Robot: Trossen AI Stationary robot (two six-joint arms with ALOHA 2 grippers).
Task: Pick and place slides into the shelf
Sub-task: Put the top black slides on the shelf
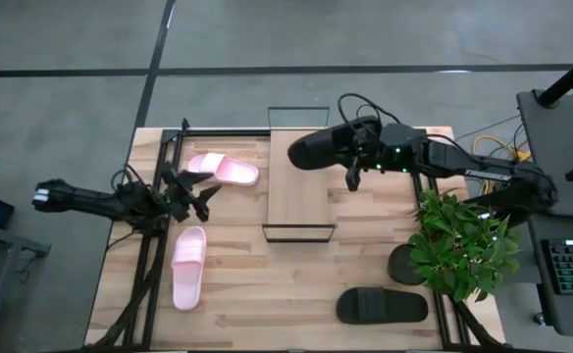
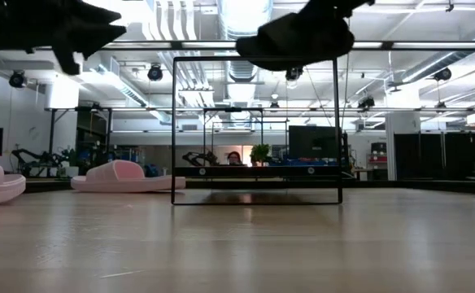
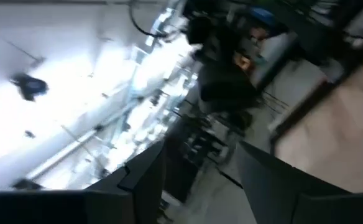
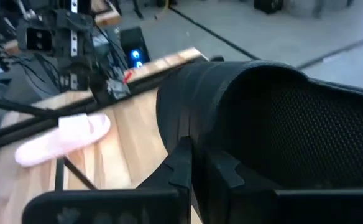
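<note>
Black slide hangs in the air over the far end of the shelf, toe toward the bench's left side. R gripper has it by the side near mid-length: jaws pinched shut on the sole edge, strap arching just past the fingers in the wrist view. In the low view the slide sits well above the shelf's wire frame, not touching it.

Shelf stands mid-bench, wood panel long way front to back, wire loops at both ends.

2nd black slide lies flat near the front right corner, beside a potted plant. One pink slide lies near the far left, just left of the shelf; other pink slide lies toward the front left, well apart from the shelf.

L gripper hovers over the bench's left side between the 2 pink slides, jaws about half open, holding nothing.

A person shows far off in the room behind the shelf.
</note>
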